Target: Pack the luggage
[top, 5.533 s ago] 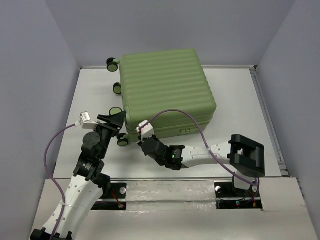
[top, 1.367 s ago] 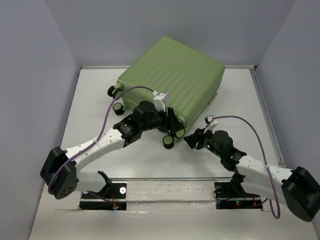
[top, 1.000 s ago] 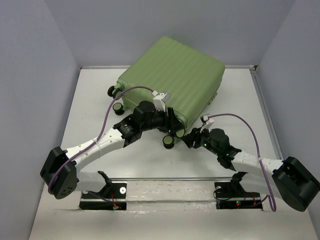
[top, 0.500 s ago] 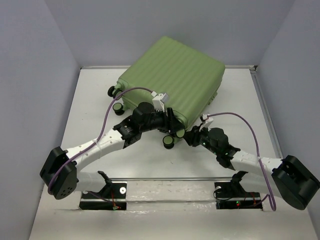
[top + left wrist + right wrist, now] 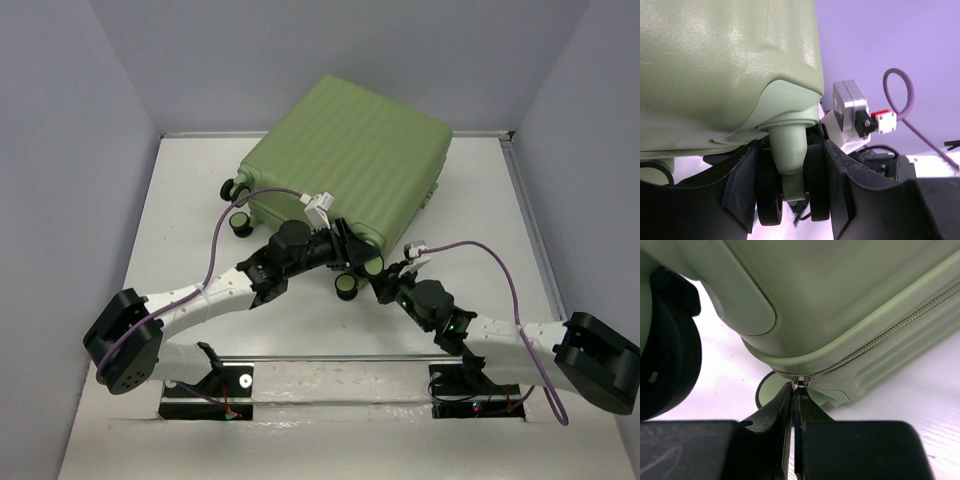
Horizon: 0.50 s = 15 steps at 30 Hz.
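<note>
The light-green ribbed luggage lies closed and turned at an angle at the back of the table. My left gripper is at its near corner, with one finger on each side of a black twin wheel on its green stem. It is shut on that wheel. My right gripper is at the same corner from the right. It is shut on the small metal zipper pull at the end of the zipper track. The lining is hidden.
The white table is walled in by grey panels. Two wheels stick out at the luggage's left side and another stands by the grippers. My purple cables arch over both arms. A rail runs along the table's right edge.
The luggage has turned counter-clockwise and its near corner has slid a little right and nearer. My right gripper has moved to the right, up to that corner. My left gripper stays at the wheel.
</note>
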Each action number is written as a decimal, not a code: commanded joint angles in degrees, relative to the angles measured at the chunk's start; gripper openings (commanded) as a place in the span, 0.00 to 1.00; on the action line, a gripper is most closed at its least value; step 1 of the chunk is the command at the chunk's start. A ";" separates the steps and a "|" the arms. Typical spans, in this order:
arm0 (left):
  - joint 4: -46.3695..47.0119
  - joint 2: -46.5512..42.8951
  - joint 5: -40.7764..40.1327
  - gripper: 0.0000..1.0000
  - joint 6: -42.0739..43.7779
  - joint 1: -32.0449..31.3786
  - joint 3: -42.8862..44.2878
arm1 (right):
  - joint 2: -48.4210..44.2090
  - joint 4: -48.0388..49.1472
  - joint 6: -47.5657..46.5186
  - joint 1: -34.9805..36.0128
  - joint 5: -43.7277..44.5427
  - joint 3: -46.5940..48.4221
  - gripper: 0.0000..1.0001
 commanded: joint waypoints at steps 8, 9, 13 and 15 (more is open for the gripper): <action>32.32 3.01 -4.31 0.06 -9.74 -8.37 5.95 | 11.15 36.41 -5.74 15.41 17.10 4.73 0.07; 33.98 3.19 -4.83 0.06 -10.70 -8.45 6.73 | 14.30 37.64 -10.11 19.35 18.59 7.62 0.07; 35.05 3.02 -6.68 0.06 -12.20 -8.54 8.49 | 21.60 47.38 -19.70 26.22 27.36 12.13 0.07; 35.05 2.93 -7.12 0.06 -12.99 -8.72 9.37 | 23.73 50.38 -20.61 26.85 29.41 12.40 0.07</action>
